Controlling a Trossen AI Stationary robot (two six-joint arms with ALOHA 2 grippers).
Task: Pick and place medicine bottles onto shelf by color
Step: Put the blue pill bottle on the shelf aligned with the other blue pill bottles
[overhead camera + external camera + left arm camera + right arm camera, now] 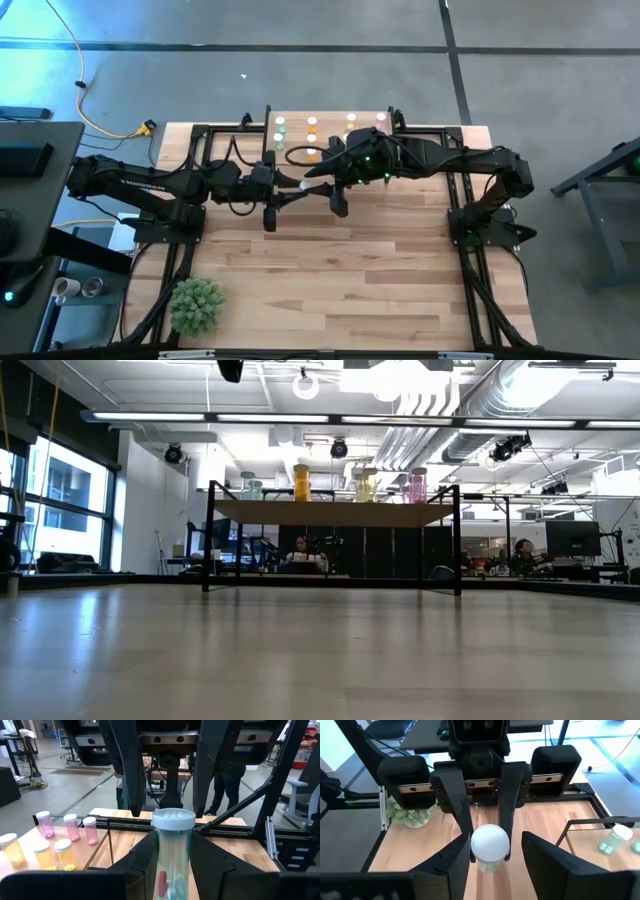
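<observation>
Green medicine bottle (305,185): seen from above between both arms over the table (350,280) beside the shelf (330,135); in the left wrist view clamped upright by the left claw (172,865), judged light, rigid, slippery, best gripped mid-body; in the right wrist view flanked by the spread right claw (490,855).

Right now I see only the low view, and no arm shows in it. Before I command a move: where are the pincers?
Observer: They meet over mid-table, near the shelf. The left pincer is shut on a green bottle.
Operator: And the right one?
Observer: The right pincer is open, with a finger on either side of that bottle's white cap.
Operator: How many pink bottles are on the shelf?
Observer: Three pink bottles stand there in a row.
</observation>
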